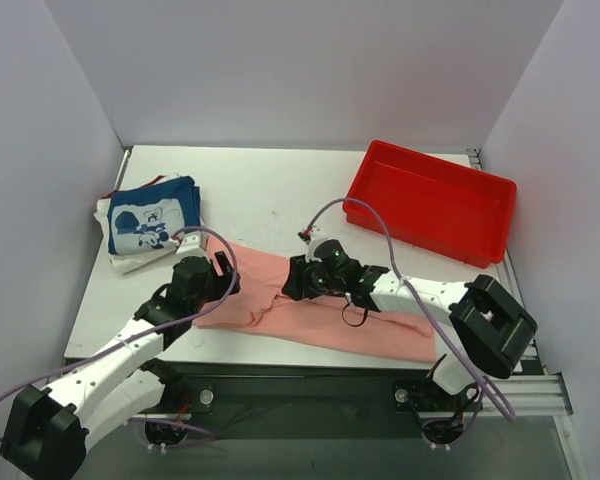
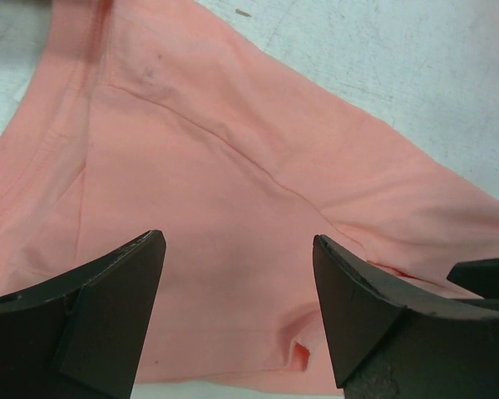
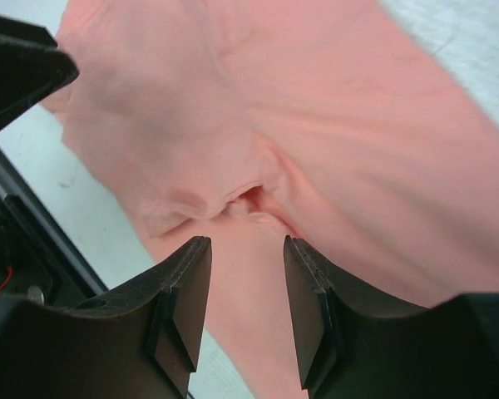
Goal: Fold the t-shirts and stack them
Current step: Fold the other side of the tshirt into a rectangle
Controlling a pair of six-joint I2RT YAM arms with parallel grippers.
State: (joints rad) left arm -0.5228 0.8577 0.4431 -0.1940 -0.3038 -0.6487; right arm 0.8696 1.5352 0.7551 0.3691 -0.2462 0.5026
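Hovering over soft, creased salmon-pink t-shirt [image 1: 265, 280]: left tool [image 2: 237, 245] wide, right tool [image 3: 248, 245] part-open, both empty.

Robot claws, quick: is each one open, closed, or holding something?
Left gripper: open, holding nothing, over the pink shirt.
Right gripper: partly open, holding nothing.

Your table [image 1: 270, 190]: white top | near, centre to right: you have a salmon-pink t-shirt [image 1: 260, 275] lying spread and creased along the near edge | far left: stack of folded t-shirts [image 1: 150, 222], navy mouse-print uppermost | far right: red tray [image 1: 416, 232], set askew
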